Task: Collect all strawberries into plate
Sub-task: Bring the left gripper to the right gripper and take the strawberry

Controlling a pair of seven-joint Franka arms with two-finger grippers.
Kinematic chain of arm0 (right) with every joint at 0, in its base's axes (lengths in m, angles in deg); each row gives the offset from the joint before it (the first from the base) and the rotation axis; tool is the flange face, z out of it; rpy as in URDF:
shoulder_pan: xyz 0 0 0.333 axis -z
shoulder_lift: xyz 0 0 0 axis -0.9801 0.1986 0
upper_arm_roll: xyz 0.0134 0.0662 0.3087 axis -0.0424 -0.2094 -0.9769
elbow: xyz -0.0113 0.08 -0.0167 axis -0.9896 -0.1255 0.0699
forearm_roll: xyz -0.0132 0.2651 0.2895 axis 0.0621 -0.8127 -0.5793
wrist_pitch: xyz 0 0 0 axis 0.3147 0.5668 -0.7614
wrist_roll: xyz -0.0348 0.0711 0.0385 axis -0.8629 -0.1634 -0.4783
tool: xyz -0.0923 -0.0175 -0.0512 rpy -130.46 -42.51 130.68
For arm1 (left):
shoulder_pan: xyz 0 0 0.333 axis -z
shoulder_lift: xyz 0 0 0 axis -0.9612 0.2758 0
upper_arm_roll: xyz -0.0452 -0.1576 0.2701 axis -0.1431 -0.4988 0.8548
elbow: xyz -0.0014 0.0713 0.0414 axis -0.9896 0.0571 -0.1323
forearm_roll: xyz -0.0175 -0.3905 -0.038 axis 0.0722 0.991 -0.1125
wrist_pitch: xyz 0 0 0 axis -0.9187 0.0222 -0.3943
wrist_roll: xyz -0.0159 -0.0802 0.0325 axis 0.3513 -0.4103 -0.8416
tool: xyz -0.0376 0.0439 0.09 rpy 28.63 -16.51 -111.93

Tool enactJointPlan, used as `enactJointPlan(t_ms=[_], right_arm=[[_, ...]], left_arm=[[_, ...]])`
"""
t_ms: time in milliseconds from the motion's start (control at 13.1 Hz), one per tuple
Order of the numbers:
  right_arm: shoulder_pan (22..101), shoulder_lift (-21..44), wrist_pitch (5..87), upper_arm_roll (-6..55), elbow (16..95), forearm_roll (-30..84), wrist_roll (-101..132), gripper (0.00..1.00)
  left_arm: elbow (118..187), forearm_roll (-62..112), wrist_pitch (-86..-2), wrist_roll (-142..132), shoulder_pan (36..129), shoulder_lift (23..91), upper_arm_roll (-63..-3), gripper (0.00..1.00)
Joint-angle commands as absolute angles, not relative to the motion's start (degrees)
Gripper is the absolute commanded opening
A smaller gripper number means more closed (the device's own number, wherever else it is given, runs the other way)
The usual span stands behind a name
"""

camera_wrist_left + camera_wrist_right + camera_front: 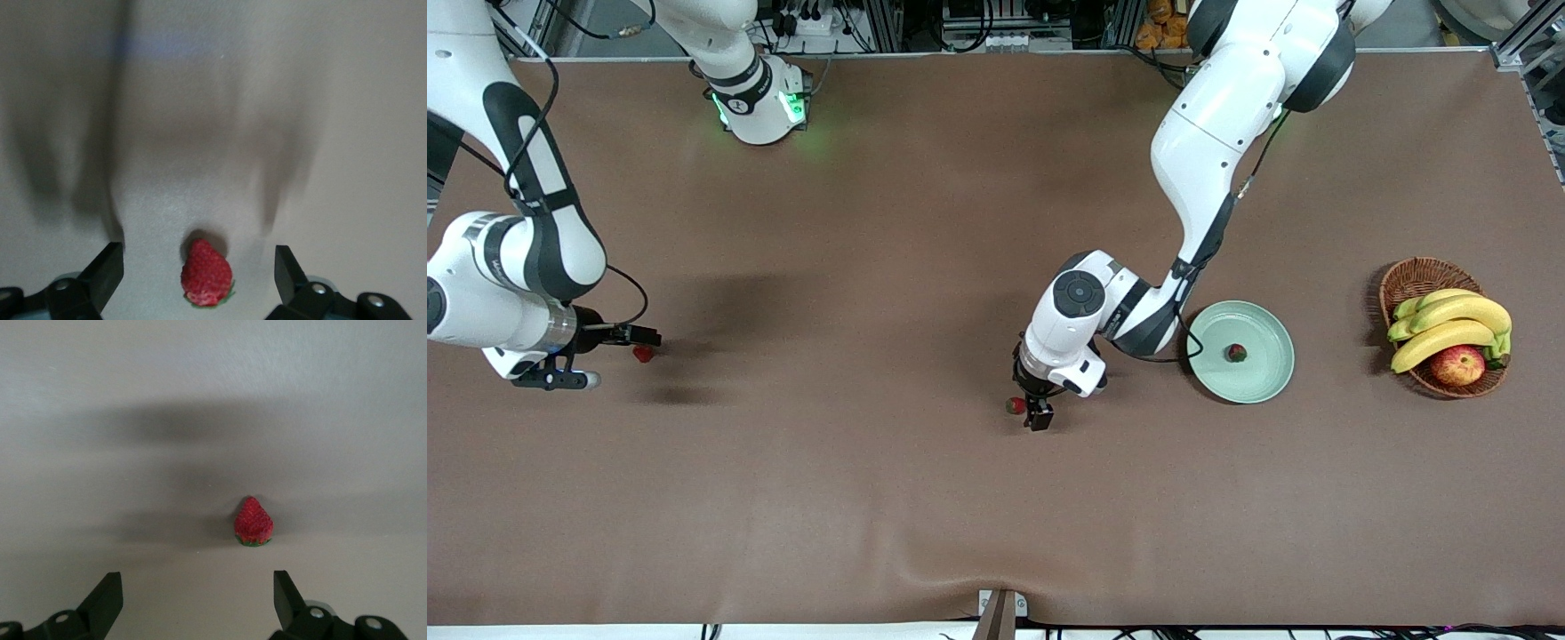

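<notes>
Sitting in the plate (pixel 1267 378): one strawberry (pixel 1236 353). Lying on the desk (pixel 871 498) beside the plate: a second strawberry (pixel 1015 406), straddled by the wide-open left gripper (pixel 1032 411). Lying well apart toward the right arm's end: a third strawberry (pixel 642 354), with the right gripper (pixel 618 357) hanging open just beside it.

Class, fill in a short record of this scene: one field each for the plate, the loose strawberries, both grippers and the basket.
plate: holds one strawberry
loose strawberries: one under the left gripper; one by the right gripper
left gripper: open, fingers either side of its berry
right gripper: open
basket: bananas and an apple
</notes>
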State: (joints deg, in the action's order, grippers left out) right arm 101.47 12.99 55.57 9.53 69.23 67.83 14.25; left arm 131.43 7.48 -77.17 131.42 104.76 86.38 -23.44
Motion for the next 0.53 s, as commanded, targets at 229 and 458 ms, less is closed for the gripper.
enactJointPlan(t_ms=[229,458], right_arm=[[104.6,18.2,59.4,9.2,69.2,73.2,18.8,1.0],[105.2,19.9,61.7,9.2,69.2,75.8,18.7,1.0]], left_arm=[[129.7,8.4,-79.5,132.0,105.9,88.1,-22.8,0.32],[130.5,7.3,-77.9,130.0,105.4,84.5,-22.7,0.0]])
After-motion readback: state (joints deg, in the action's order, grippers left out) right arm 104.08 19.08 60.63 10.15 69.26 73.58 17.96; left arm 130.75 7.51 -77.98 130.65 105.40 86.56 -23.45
